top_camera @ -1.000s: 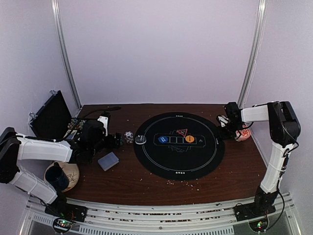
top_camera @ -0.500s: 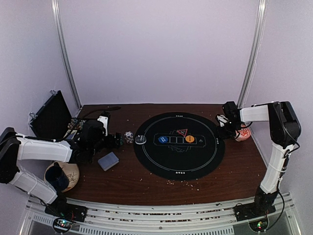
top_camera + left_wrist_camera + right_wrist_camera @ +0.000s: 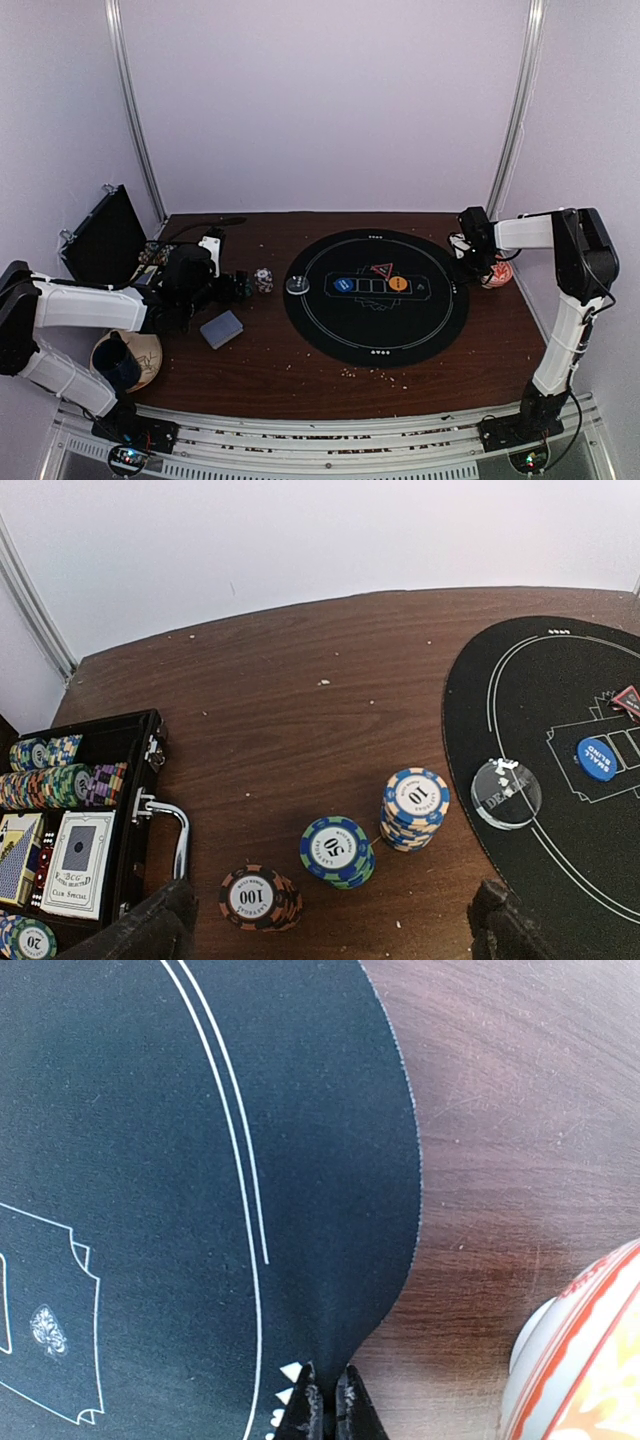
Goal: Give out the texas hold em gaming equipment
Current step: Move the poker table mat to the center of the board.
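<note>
**Right gripper (image 3: 330, 1400) pinching the mat edge, left gripper (image 3: 325, 930) hanging wide open**

At the bottom of the right wrist view, the right gripper's jaws are squeezing shut on the rim of the black mat (image 3: 150, 1160). The patterned bowl (image 3: 580, 1360) is sitting just beside them in the lower right corner.

In the top view, the blue disc (image 3: 344, 285), the orange disc (image 3: 398, 284) and the red triangle marker (image 3: 381, 269) are lying at the centre of the mat. The clear dealer disc (image 3: 506, 793) is resting on its left edge.

The left gripper is hovering with its fingers spread wide and holding nothing. Three chip stacks (image 3: 337, 851) are standing in a slanting row on the table (image 3: 300, 680), low in the middle of the left wrist view. An open case (image 3: 110, 725) with more chips and cards is lying at the left edge of that view. A grey-blue deck of cards (image 3: 221, 329) is lying left of the mat in the top view.
</note>
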Available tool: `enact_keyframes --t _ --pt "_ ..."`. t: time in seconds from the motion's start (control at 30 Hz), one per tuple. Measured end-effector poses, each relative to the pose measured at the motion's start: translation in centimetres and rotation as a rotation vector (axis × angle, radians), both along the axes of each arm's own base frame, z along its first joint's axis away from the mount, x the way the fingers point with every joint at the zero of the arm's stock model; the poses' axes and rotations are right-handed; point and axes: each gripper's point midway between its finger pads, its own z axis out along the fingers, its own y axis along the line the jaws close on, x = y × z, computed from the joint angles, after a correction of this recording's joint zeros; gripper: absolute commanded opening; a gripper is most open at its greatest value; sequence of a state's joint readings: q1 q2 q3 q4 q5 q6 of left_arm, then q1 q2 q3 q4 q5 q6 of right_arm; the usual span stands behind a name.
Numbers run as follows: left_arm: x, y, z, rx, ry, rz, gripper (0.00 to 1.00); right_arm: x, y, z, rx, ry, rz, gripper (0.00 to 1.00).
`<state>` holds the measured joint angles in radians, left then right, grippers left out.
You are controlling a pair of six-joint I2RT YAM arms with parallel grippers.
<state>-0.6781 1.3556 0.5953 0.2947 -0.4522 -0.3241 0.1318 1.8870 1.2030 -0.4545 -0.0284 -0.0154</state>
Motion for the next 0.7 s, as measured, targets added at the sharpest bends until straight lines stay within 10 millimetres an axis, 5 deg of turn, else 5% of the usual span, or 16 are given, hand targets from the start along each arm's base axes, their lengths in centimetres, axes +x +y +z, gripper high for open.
enact_keyframes --t 0.07,0.33,0.5,0.63,0.7 --pt "0.0 0.0 0.0 0.0 0.0 0.0 0.98 0.0 -0.1 0.0 -0.005 0.0 0.003 0.02" --pt "0.0 0.0 0.0 0.0 0.001 0.0 0.98 -0.1 -1.1 0.0 -0.032 0.005 -0.012 0.49" --pt "0.0 0.0 0.0 0.001 0.001 0.0 0.98 -0.4 -0.8 0.5 -0.03 0.01 0.01 0.63" --pt "0.0 0.0 0.0 0.001 0.001 0.0 0.98 0.0 1.4 3.8 -0.013 -0.045 0.069 0.74" --pt "0.0 0.0 0.0 0.001 0.001 0.0 0.98 0.8 3.5 7.1 -0.008 -0.121 0.133 0.79"
